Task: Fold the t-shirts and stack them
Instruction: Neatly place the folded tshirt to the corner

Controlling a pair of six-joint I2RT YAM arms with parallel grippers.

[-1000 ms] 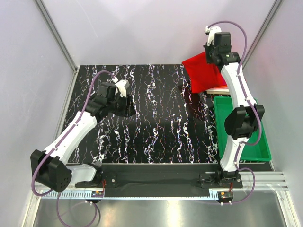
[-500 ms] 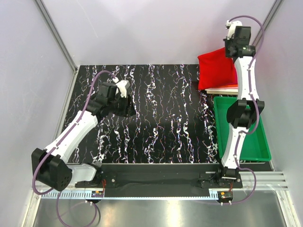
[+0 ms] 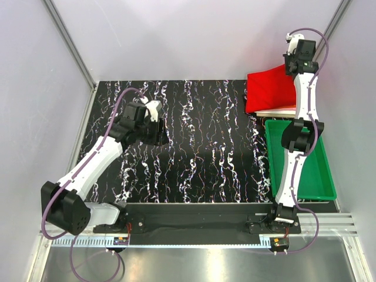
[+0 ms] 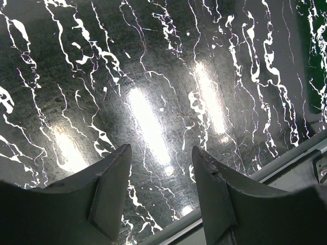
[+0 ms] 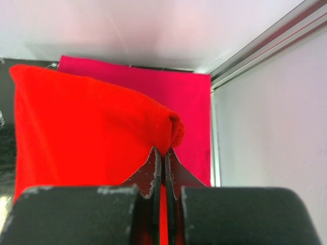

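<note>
Overhead: right gripper [image 3: 295, 66] at far right corner, pinching bright red soft cloth t-shirt [image 3: 269, 89]. Shirt drapes left and near of it over folded pile [image 3: 276, 111], just beyond green plastic tray [image 3: 320, 170]. Left gripper [image 3: 157, 129] hovers over black white-veined table [image 3: 205, 135], well apart from shirt. Left wrist: jaws spread, nothing between. Right wrist: fingers clamped tight on red fold; magenta folded t-shirt [image 5: 191, 112] lies behind.

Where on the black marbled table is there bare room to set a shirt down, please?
The wide middle of the black marbled table, between the open left gripper and the green plastic tray, is bare. Crowded: the far-right corner, where the right gripper holds the bright red t-shirt over a magenta t-shirt.
</note>
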